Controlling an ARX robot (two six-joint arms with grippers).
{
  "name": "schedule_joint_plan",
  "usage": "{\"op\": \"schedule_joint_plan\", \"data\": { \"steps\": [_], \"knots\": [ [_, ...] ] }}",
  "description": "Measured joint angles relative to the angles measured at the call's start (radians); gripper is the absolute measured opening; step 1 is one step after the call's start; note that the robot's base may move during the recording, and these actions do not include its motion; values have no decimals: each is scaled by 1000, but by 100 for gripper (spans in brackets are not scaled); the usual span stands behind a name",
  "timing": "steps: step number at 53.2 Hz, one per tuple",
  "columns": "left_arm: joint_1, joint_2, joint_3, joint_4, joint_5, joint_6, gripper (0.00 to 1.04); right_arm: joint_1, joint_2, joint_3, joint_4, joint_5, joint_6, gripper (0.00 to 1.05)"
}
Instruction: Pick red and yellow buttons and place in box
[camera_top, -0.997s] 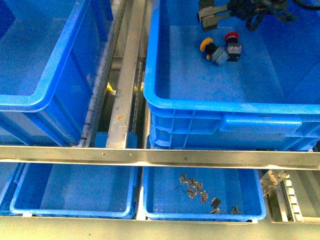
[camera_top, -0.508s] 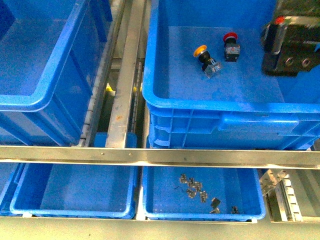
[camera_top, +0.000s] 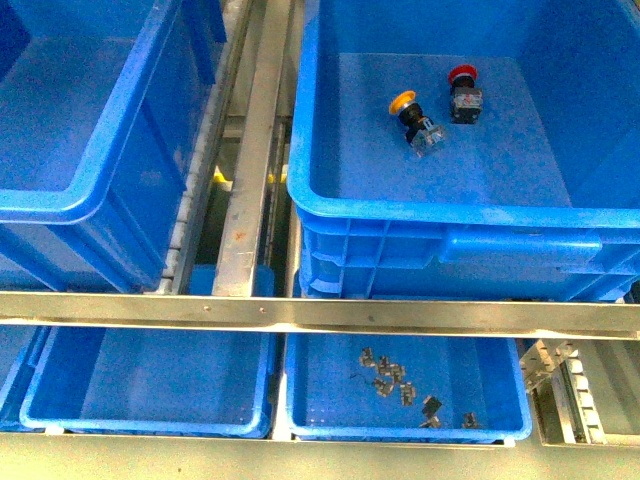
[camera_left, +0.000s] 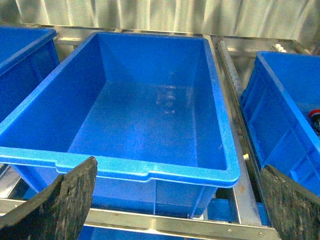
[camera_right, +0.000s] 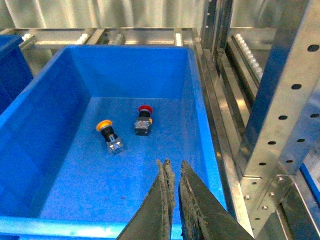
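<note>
Right hand (camera_right: 175, 172): fingers nearly together with only a thin slit between them, holding nothing; it hangs over the near end of the box. It has left the front view, where half a second ago its dark body stood at the box's right side.
Left hand (camera_left: 175, 200): spread wide, only the two dark finger pads (camera_left: 60, 200) showing at the picture's lower corners, nothing between them.
Box (camera_top: 440, 205): the deep blue crate ahead of the right hand; unmoved since the earlier pictures.
Yellow button (camera_right: 107, 135): lies on its side on the box floor, ahead of the right hand's fingertips and to their left; same spot as half a second ago.
Red button (camera_right: 143, 120): on the box floor just beyond the yellow one, apart from it, also unmoved.
Empty crate (camera_left: 150, 120): straight ahead of the left hand, between its pads.
Lower tray (camera_top: 400, 425): holds a scatter of small grey metal parts (camera_top: 390, 375).
</note>
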Motion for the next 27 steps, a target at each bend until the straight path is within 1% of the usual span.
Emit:
{"op": "schedule_joint_plan", "data": {
  "steps": [5, 8, 11, 22, 25, 27],
  "knots": [
    [0, 0, 0, 0, 0, 0, 97, -33, -61, -22, -42, -29, 0, 3],
    [0, 0, 0, 0, 0, 0, 97, -53, -73, -50, -10, -47, 0, 3],
    [0, 0, 0, 0, 0, 0, 97, -69, -92, -69, -16, -61, 0, 3],
    [0, 0, 0, 0, 0, 0, 97, -120, -247, -77, -153, -112, -1, 3],
    [0, 0, 0, 0, 0, 0, 97, -172, -294, -78, -195, -189, -2, 3],
    [0, 0, 0, 0, 0, 0, 97, -195, -315, -78, -215, -205, -2, 3]
  ]
}}
